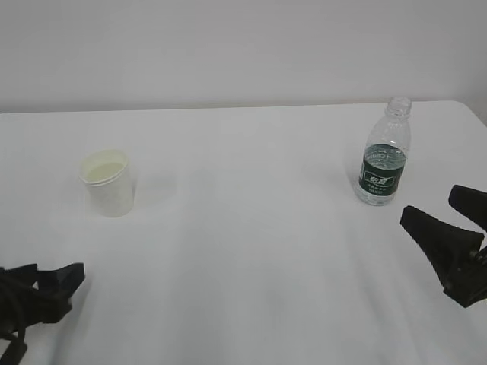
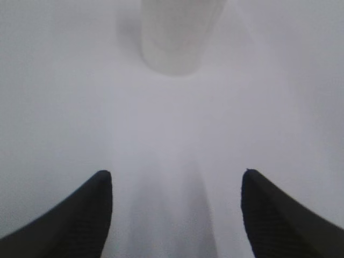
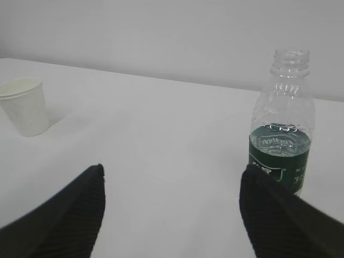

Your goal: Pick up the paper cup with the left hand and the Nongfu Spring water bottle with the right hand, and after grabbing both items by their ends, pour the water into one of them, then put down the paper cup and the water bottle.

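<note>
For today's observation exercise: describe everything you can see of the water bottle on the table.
The water bottle is small, clear, ribbed plastic, uncapped, with a dark green label band bearing a white patch. It stands upright on the white table, at the right rear, touching nothing else; its water level cannot be told.

White table point(image 1: 251, 228) is bare btwn the paper cup point(image 1: 110, 182) at left and the water bottle point(image 1: 383, 156) at right, the two well apart, so there's wide free room around each and through the middle. Left gripper point(image 1: 53, 285), jaws apart, has open tabletop straight ahead to the cup w/ nothing in the way. Right gripper point(image 1: 456, 220), jaws wide, sits near the bottle w/ a bare gap btwn them.
</note>
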### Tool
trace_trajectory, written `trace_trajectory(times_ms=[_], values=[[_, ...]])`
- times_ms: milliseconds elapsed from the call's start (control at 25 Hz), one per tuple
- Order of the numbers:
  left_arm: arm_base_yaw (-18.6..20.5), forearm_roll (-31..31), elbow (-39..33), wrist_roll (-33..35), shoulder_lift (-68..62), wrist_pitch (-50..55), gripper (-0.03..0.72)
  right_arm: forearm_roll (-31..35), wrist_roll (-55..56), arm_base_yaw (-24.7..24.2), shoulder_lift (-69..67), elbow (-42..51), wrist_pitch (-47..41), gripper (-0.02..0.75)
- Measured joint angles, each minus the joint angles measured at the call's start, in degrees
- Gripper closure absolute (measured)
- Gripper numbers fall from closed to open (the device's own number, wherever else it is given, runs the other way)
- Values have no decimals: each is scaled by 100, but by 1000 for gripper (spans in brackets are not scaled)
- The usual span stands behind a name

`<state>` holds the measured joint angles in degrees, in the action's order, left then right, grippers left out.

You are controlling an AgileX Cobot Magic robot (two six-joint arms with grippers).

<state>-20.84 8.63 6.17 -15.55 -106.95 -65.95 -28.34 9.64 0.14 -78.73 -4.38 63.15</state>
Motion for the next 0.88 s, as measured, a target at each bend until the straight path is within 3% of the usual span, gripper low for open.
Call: trace_trajectory(times_ms=[200, 560, 880], values=[[0, 207, -534, -257, 55, -9, 162, 0, 12, 0, 0, 10, -63, 145], [0, 894, -543, -300, 446, -36, 165, 0, 37, 0, 0, 9, -74, 146], [0, 1008, -543, -300, 474, -36, 188, 0, 37, 0, 0, 9, -86, 146]])
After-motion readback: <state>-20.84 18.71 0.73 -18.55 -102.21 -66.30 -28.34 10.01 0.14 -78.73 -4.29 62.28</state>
